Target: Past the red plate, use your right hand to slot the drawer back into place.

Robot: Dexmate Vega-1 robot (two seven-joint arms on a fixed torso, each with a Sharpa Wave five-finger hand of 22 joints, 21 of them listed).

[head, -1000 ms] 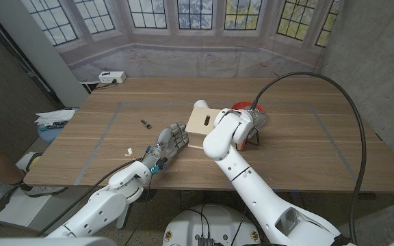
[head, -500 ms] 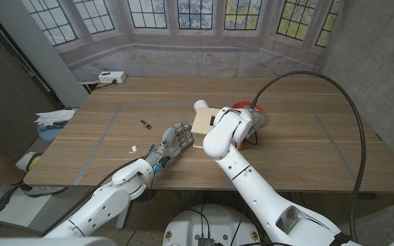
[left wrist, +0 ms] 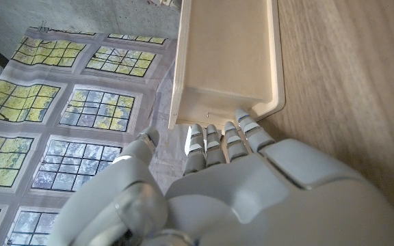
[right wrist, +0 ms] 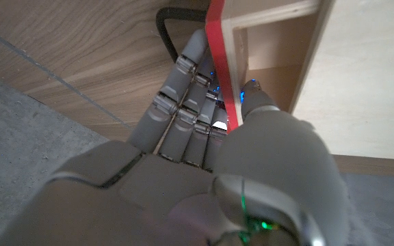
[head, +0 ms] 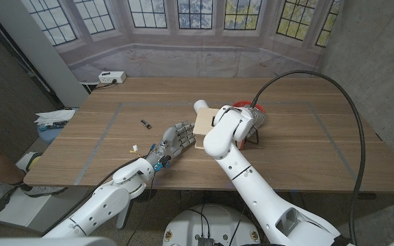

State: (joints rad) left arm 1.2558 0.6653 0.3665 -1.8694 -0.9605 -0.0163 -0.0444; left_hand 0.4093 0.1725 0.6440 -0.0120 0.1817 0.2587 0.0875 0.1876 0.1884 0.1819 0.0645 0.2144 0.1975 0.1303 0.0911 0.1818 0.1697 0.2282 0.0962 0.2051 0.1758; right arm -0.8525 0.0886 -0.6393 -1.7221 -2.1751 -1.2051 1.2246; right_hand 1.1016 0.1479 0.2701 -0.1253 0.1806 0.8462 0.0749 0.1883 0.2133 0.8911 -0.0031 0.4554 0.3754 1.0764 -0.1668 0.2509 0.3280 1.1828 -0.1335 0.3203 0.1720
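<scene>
Your right hand [right wrist: 204, 171] gripped the red-edged case wall, left fingers [left wrist: 224, 137] touching the drawer [head: 204, 124]: light, stiff wood; push its near end.

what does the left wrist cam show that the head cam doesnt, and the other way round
Left wrist view alone: the inside of the pale wooden drawer, open and bare, with the left hand's fingertips at its end wall. Head view alone: the whole table, the red plate behind the right arm, a power strip at the far left corner, and a small dark item. Both: the left hand, the drawer and the window backdrop.
</scene>
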